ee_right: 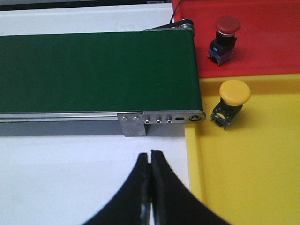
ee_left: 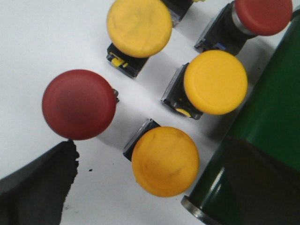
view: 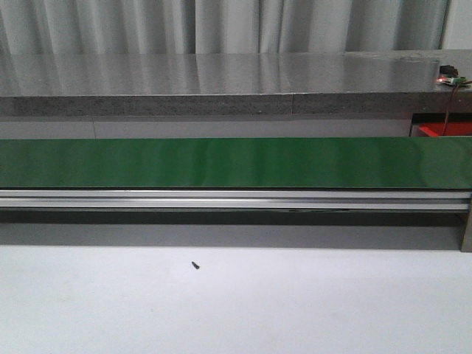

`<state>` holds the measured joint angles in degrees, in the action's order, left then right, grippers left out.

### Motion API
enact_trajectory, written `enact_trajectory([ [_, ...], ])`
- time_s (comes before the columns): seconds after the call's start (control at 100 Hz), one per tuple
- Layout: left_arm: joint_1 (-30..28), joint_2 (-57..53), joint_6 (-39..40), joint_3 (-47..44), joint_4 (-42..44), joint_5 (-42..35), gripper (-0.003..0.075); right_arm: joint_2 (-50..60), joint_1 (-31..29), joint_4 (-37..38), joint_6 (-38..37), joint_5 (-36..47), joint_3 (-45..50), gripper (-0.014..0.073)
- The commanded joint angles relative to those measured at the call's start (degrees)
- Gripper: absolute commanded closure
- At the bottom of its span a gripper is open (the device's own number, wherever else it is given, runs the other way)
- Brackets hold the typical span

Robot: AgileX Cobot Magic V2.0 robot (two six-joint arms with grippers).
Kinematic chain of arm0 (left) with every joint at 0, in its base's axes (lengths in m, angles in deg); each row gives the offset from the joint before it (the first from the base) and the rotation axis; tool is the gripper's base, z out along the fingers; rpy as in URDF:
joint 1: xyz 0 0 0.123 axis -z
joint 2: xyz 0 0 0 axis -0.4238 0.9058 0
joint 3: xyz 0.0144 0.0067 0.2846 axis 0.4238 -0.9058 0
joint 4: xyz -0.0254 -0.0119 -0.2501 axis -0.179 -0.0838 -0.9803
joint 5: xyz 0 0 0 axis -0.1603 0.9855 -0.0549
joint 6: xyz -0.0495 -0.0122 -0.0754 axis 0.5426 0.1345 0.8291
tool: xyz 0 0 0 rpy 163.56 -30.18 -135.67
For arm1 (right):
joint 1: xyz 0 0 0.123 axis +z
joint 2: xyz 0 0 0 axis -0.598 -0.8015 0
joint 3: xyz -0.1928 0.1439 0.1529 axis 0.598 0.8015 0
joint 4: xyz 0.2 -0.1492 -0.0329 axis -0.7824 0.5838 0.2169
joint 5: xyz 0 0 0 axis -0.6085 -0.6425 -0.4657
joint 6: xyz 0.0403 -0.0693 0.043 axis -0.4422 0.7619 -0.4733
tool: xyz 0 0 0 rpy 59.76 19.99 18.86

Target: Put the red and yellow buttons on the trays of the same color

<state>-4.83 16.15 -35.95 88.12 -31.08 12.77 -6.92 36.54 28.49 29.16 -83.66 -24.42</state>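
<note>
In the left wrist view several buttons stand on the white table beside the conveyor's end roller (ee_left: 262, 136): a yellow button (ee_left: 165, 161), a second yellow one (ee_left: 215, 82), a third yellow one (ee_left: 139, 26), a red button (ee_left: 78, 104) and another red one (ee_left: 263, 16). My left gripper (ee_left: 152, 152) is open, its fingers on either side of the nearest yellow button without touching it. My right gripper (ee_right: 150, 154) is shut and empty over the table, by the yellow tray (ee_right: 253, 178). That tray holds one yellow button (ee_right: 233, 93). The red tray (ee_right: 272, 42) holds one red button (ee_right: 225, 28).
The green conveyor belt (view: 221, 162) runs across the table, its end (ee_right: 187, 70) next to both trays. A small black screw (view: 195, 265) lies on the white table in front of it. Neither arm shows in the front view.
</note>
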Motion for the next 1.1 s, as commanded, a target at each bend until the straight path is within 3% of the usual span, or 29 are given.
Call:
enact_trajectory([
  [0.0,-0.07,-1.18,0.94,2.54,-0.16,-0.72,0.0102,0.04,-0.09,0.0,0.46,4.0,-1.46,0.0715],
  [0.38,-0.07,0.91,0.94,2.77,-0.27,-0.95,0.0113,0.04,-0.09,0.0,0.46,4.0,-1.46,0.0715],
  [0.76,-0.07,0.91,0.94,2.77,-0.48,-0.95,0.0462,0.04,-0.09,0.0,0.46,4.0,-1.46,0.0715],
  [1.09,-0.07,-1.88,0.94,2.77,-0.48,-0.97,0.0497,0.04,-0.09,0.0,0.46,4.0,-1.46,0.0715],
])
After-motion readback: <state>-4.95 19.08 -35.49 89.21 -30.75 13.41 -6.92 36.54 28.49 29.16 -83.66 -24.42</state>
